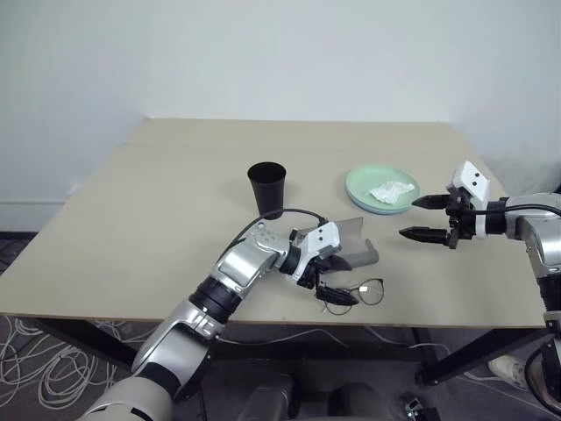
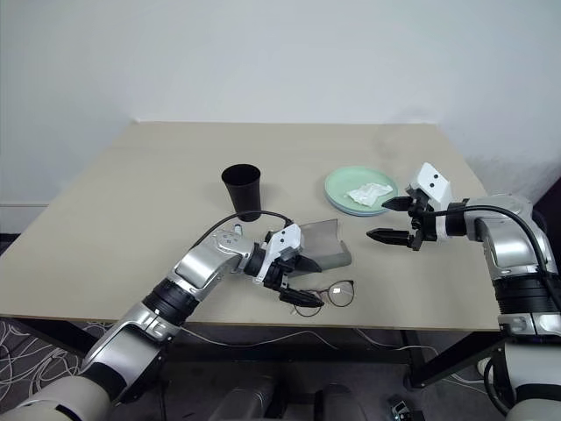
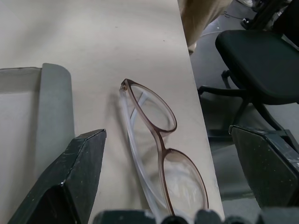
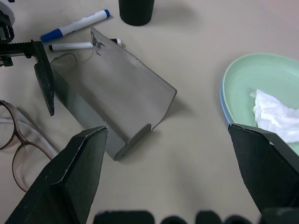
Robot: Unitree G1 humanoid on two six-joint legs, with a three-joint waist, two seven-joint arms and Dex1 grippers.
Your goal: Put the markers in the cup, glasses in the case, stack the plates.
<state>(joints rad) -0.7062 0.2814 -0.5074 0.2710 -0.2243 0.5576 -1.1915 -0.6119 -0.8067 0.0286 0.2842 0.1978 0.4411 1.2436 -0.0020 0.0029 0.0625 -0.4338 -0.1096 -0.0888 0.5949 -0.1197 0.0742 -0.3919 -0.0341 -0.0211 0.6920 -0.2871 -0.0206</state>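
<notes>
We count two markers (image 4: 74, 26) (image 4: 72, 46), one cup (image 1: 266, 188) and one case (image 4: 114, 105). We also count two stacked plates (image 4: 243, 77), one tissue (image 4: 275, 114) and one pair of glasses (image 3: 159, 149).

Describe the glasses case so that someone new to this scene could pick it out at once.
On the beige table, look near the front edge, in front of the black cup. The case is the grey flat box with its flap raised, between the glasses and two markers. It is the only grey, box-shaped thing there.
</notes>
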